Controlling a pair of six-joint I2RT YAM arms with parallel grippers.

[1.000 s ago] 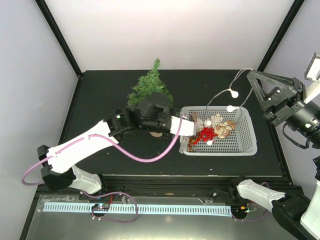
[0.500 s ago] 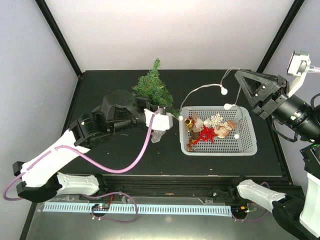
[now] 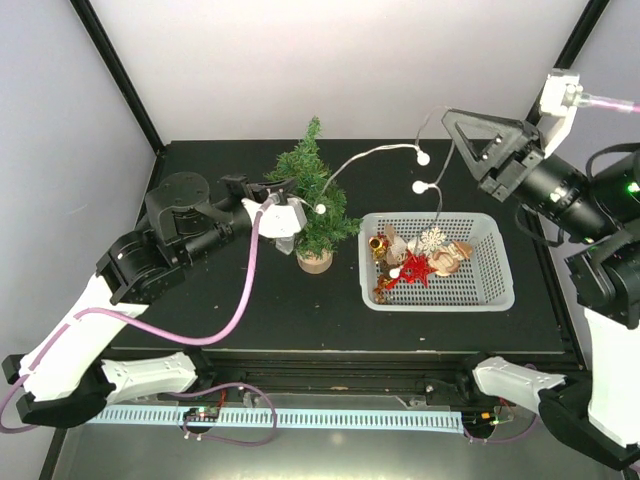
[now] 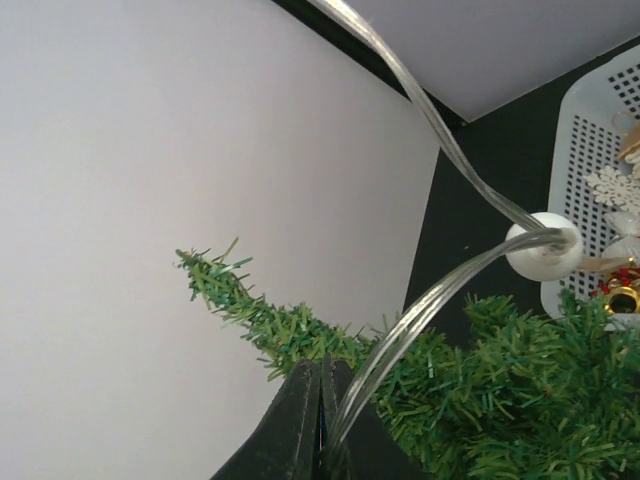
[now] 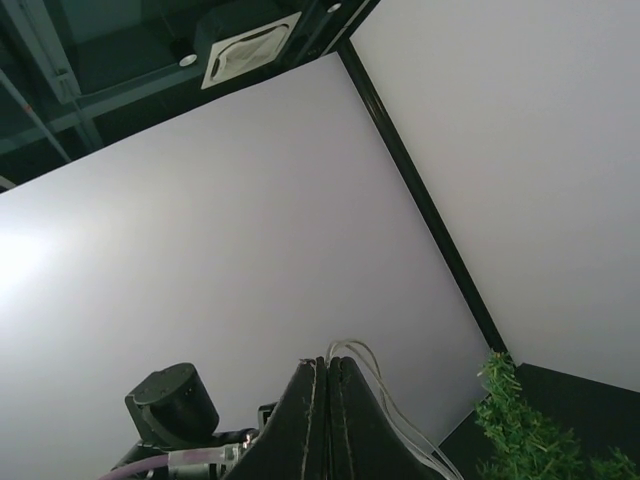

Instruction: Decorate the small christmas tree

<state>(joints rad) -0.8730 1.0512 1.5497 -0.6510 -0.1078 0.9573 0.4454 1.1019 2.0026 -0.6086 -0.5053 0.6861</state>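
1. The small christmas tree stands upright on the black table, just left of the white basket.
2. The left gripper, by the tree, is pinched tight on the light string.
3. The right gripper, up high, pinches the same string.

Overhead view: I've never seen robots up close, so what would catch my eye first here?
A string of lights stretches through the air between the left gripper and the right gripper, both shut on it. At its left end stands a small green tree, and to the tree's right a white basket holds ornaments, a red star among them.
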